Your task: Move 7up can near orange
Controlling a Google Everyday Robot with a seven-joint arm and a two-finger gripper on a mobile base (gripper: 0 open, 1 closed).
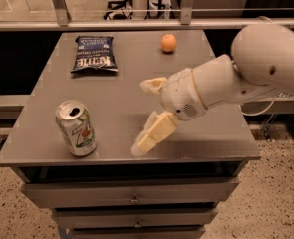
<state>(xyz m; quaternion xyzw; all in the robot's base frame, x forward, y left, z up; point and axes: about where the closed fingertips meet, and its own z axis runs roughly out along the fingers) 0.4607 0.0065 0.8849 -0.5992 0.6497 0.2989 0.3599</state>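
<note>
The 7up can (76,128) stands upright near the front left corner of the grey table (121,93), its top opened. The orange (169,42) lies at the back of the table, right of centre, far from the can. My gripper (145,114) hovers over the front middle of the table, to the right of the can and apart from it. Its two cream fingers (152,133) are spread wide open with nothing between them, pointing left toward the can.
A dark blue chip bag (94,54) lies flat at the back left of the table. My white arm (246,73) reaches in from the right. Drawers (131,199) sit under the tabletop. A metal rail (136,23) runs behind the table.
</note>
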